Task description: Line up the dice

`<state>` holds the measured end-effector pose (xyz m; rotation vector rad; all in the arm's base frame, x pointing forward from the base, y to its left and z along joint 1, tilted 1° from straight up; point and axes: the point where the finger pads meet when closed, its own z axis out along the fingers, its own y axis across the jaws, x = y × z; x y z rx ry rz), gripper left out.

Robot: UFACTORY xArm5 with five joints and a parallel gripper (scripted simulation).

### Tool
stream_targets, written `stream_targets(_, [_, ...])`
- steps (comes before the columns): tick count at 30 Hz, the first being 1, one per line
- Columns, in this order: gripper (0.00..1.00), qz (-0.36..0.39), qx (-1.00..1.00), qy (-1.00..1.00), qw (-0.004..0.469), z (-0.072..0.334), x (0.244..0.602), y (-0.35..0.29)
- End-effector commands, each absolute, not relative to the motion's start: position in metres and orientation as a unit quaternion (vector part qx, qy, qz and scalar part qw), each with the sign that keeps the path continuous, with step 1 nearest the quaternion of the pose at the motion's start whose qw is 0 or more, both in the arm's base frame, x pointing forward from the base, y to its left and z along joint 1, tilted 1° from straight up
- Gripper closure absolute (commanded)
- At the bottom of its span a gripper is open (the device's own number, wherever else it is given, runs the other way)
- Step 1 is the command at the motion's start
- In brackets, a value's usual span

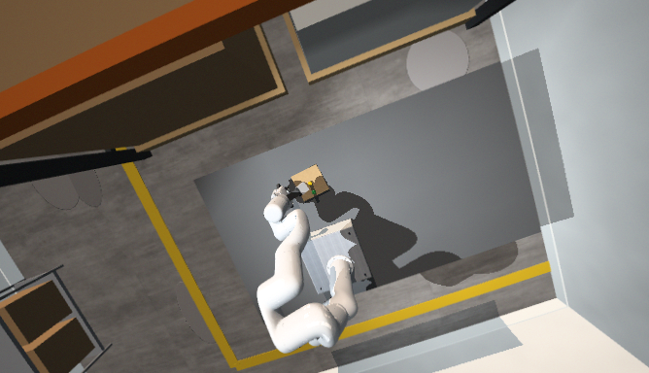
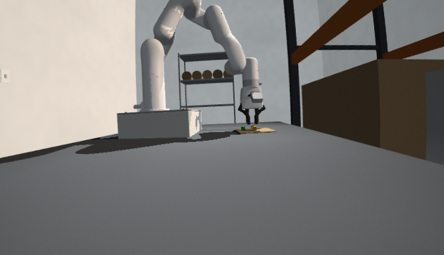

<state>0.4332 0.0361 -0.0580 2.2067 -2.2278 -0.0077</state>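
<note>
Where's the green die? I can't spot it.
In the exterior view, the green die sits on the mat's left end, beside the yellow die.

The white arm (image 2: 186,14) rises from its pedestal left of centre in the exterior view, arches to a high elbow near the top of the frame, then slopes down to the right. Its wrist (image 2: 251,74) hangs vertical near the middle. The gripper (image 2: 251,122) points straight down, dark fingers (image 2: 247,118) drawn partly together, a narrow gap between the tips. In the top view the gripper (image 1: 297,189) sits just below and left of centre.
</note>
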Motion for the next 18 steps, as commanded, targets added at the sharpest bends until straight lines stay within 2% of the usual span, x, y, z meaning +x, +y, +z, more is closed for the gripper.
stream_targets(1, [0.69,-0.001,0.704,-0.710,0.002,-0.059,0.435,0.036])
stream_targets(18, [0.69,-0.001,0.704,-0.710,0.002,-0.074,0.434,0.036])
